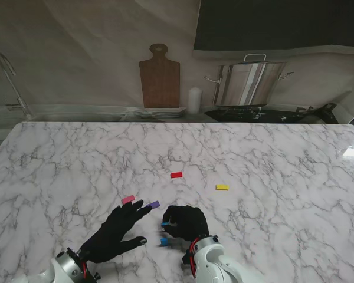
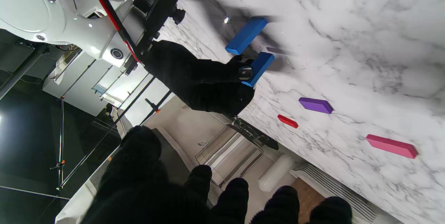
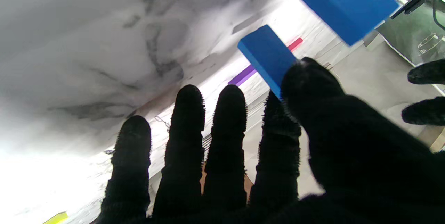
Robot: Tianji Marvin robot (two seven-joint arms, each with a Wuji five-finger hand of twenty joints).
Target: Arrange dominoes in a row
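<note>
My right hand [image 1: 186, 221] is shut on a blue domino [image 1: 165, 224], pinched between thumb and forefinger just over the marble; the wrist views show it too [image 2: 259, 67] [image 3: 268, 56]. A second blue domino [image 1: 163, 242] [image 2: 246, 35] [image 3: 336, 1] stands on end just nearer to me. My left hand [image 1: 119, 232] hovers open, fingers spread, to the left of both. Beyond its fingertips lie a pink domino [image 1: 128, 199] [image 2: 391, 146] and a purple domino [image 1: 154, 204] [image 2: 315, 105] [image 3: 243, 75]. Farther off are a red domino [image 1: 176, 174] [image 2: 287, 121] and a yellow domino [image 1: 222, 187] [image 3: 55, 218].
A white marble table [image 1: 283, 153] carries everything. Behind its far edge stand a wooden cutting board [image 1: 160, 76], a white candle [image 1: 193, 100] and a steel pot [image 1: 248, 82] on a stove.
</note>
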